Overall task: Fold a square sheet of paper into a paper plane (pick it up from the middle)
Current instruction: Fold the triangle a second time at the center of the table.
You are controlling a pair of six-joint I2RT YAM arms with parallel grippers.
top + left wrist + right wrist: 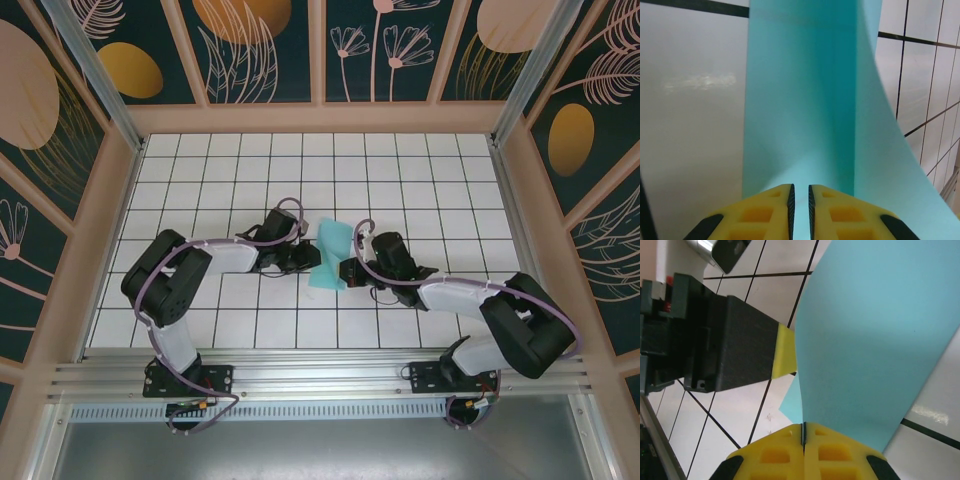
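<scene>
- Both arms meet at the middle of the white tiled table (400, 170), and the square sheet of paper (335, 252) hangs between them, lifted and bowed rather than lying flat.
- The right gripper (803, 427) has its yellow fingers pressed flat together, with the cyan edge coming straight out of the seam. That's a firm pinch on the sheet.
- From the left wrist, the left gripper (800, 192) has its jaws almost together with just a thin slit between them. The paper (805, 100) rises ahead of them in a tall curved wall and runs down into that slit.
- Whether the left gripper is really biting the sheet, I can't tell.
- From the right wrist, a yellow left fingertip (785, 357) sits right against the sheet's curling edge.
- This looks like early work: the sheet is picked up and being bent toward its first fold, with no sharp crease or dart shape showing.
- Next, I'd say the left side needs a sure grip and the two halves need to line up edge to edge.
- Then the bend wants pressing down against the tiles. Thin paper like this could easily slip or buckle crooked.
</scene>
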